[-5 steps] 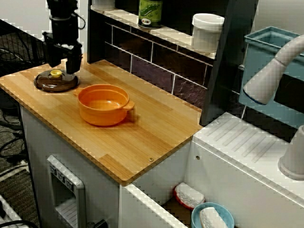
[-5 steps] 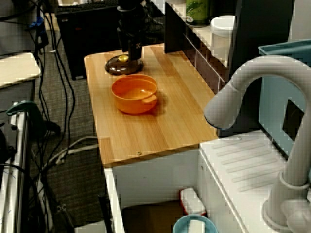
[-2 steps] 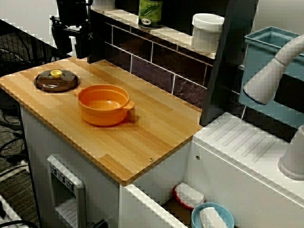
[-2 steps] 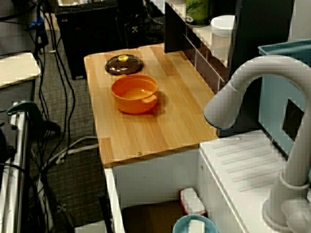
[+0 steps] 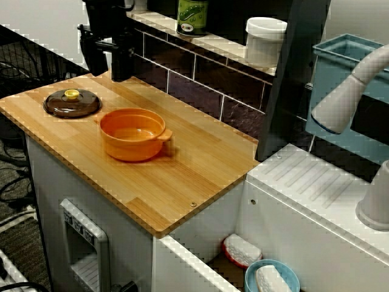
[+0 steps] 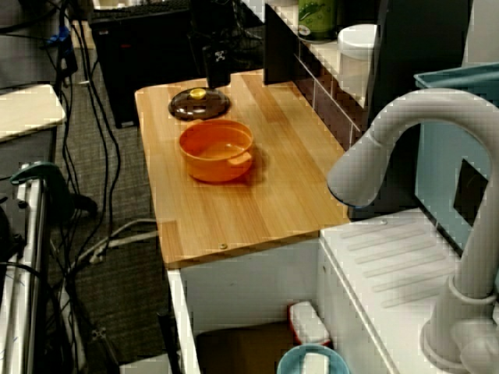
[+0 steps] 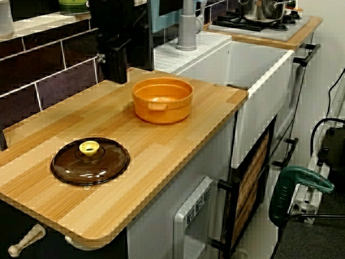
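While my black end effector (image 5: 107, 68) hangs in the air behind the round orange plastic pot (image 5: 132, 134), on the side of the dark tiled wall (image 5: 200, 79) and well above the wooden desk (image 5: 200, 167), its two fingers stand apart with nothing between them. The thing nearest to me is the round dark-brown domed lid (image 5: 72, 103). It lies flat on the desk just beside the pot, on the side away from the white sink unit (image 5: 316, 182), near the pot but apart from it. In the view from the desk's end, the lid (image 7: 90, 161) sits nearer the camera than the pot (image 7: 163, 99), with its small yellow knob (image 7: 89, 147) pointing up. My end effector (image 7: 115, 75) hovers beyond the pot and to its left.

I judge the lid to be stiff and light, likely a toy-kitchen piece, with a glossy dome that would let my fingers slide off. Its rim rests flush on the wood, so a hold at the edge looks poor. The knob at the centre looks like the sound place to grip: small, upright, with sides to pinch from straight above. The pot stands upright, open and empty.
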Motion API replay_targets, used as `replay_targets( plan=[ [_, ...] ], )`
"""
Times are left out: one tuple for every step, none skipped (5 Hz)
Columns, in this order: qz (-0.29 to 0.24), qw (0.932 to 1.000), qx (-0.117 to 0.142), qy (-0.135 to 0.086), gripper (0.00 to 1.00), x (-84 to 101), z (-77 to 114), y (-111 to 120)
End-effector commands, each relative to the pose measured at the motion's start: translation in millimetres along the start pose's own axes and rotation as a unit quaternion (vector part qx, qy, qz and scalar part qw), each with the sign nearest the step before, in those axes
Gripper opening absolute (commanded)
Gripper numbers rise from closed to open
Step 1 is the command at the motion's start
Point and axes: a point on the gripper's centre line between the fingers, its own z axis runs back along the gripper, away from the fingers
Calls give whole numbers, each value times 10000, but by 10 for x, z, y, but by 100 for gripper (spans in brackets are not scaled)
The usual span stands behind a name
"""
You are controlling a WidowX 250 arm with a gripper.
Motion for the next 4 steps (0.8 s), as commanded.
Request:
replay_targets(
  plan=[
    [-222,9992,94,-308,100,-59,189,-159],
    [-260,9988,209,-367,100,-119,85,-171],
    [-340,9981,337,-386,100,-162,-4,-189],
    [-314,9974,465,-450,100,-177,-121,-156]
  ],
)
